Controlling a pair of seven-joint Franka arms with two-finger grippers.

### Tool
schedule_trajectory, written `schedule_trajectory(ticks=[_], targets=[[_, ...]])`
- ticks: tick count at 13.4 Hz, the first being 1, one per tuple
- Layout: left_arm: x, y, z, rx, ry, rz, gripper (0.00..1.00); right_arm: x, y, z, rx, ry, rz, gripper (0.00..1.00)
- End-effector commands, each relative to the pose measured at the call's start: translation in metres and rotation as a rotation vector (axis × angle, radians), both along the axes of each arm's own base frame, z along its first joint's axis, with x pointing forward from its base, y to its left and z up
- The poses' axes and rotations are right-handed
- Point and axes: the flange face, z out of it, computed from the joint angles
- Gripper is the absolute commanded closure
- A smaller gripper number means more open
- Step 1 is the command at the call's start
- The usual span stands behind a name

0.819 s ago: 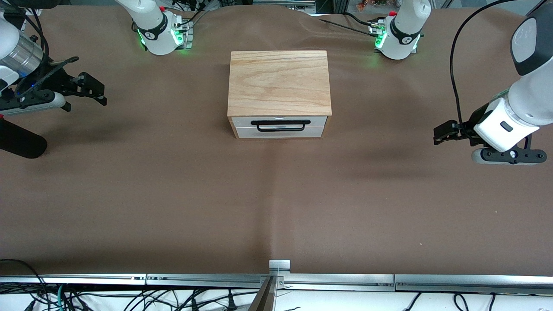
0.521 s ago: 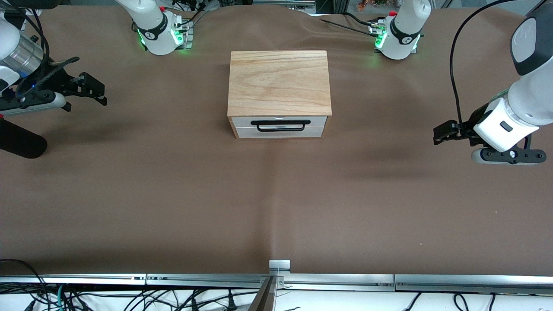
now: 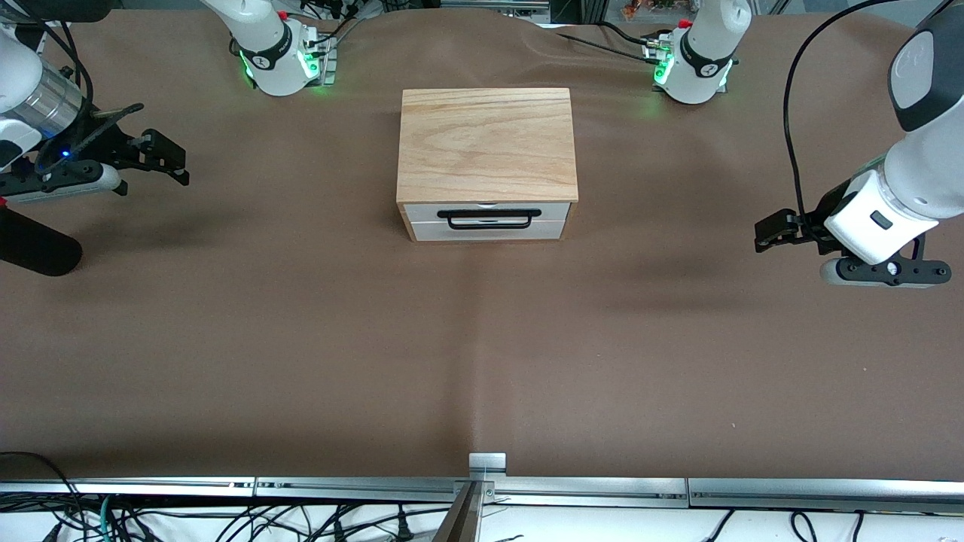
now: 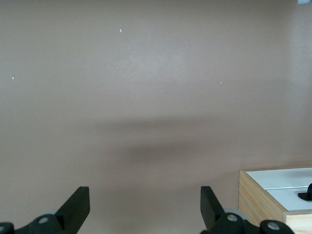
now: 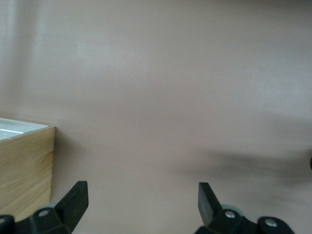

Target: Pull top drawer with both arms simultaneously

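I see the top drawer (image 3: 488, 213) closed, partly cut off in wrist views; left gripper (image 3: 770, 232) and right gripper (image 3: 169, 158), both spread open, hang well apart from it.

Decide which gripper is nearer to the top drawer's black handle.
Left, marginally. The left gripper hangs toward its table end from the handle; the right gripper hangs slightly farther off, toward its end.

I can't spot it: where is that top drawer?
In the front view, the top drawer sits shut in the wooden box mid-table, just under its lid, above the other white drawer.
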Motion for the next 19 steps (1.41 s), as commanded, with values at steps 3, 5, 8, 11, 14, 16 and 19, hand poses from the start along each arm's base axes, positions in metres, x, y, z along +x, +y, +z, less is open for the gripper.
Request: schedule_trajectory(ticks=[3,5,8,11,14,16,19], targets=[[0.004,0.0,0.005,0.016,-0.014,-0.023,0.0,-0.01,-0.001,0.001,-0.015,-0.007,-0.011,0.0],[0.004,-0.001,0.005,0.016,-0.014,-0.025,0.0,-0.011,-0.001,-0.003,-0.016,0.001,-0.011,0.0],[0.004,0.0,0.005,0.016,-0.014,-0.023,0.0,-0.011,-0.001,-0.011,-0.017,0.012,-0.011,0.0],[0.004,-0.001,0.005,0.016,-0.014,-0.025,0.0,-0.011,-0.001,-0.02,-0.017,0.019,-0.013,0.0],[0.004,-0.001,0.005,0.016,-0.014,-0.025,0.0,-0.009,0.005,-0.041,-0.003,0.014,-0.003,0.0],[0.004,-0.001,0.005,0.015,-0.014,-0.023,0.0,-0.008,0.028,-0.058,0.037,0.005,0.021,0.0],[0.003,-0.01,0.002,-0.075,0.004,-0.016,0.0,-0.007,0.062,-0.084,0.17,0.019,0.014,0.0]])
